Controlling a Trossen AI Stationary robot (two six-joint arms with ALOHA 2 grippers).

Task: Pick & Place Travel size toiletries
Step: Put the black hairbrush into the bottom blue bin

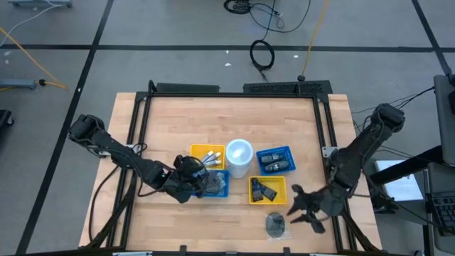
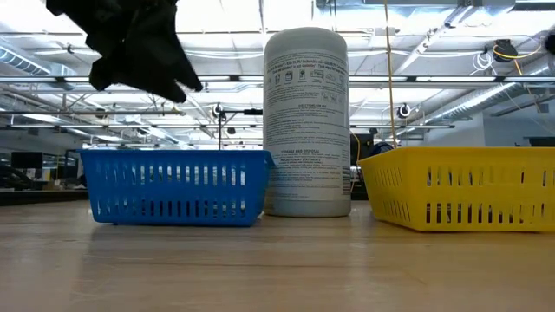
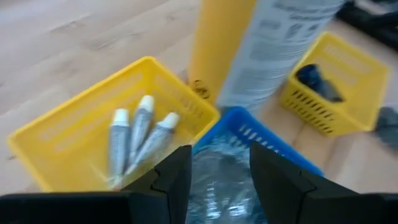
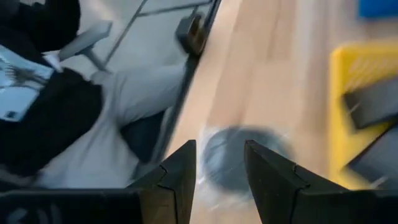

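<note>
The wooden table carries a cluster of baskets around a tall white tub near its middle. At the tub's 9 o'clock a yellow basket holds three small white squeeze tubes. Just below it, at 7 o'clock, a blue basket holds clear-wrapped dark pieces. At 3 o'clock a second blue basket holds dark little packs, and at 5 o'clock a second yellow basket holds more dark packs.

The left gripper hangs over the near blue basket, its fingers partly open with nothing between them. The right gripper hovers at the table's 5 o'clock edge, fingers partly open and empty, just beside a wrapped dark round piece lying on the bare wood.
</note>
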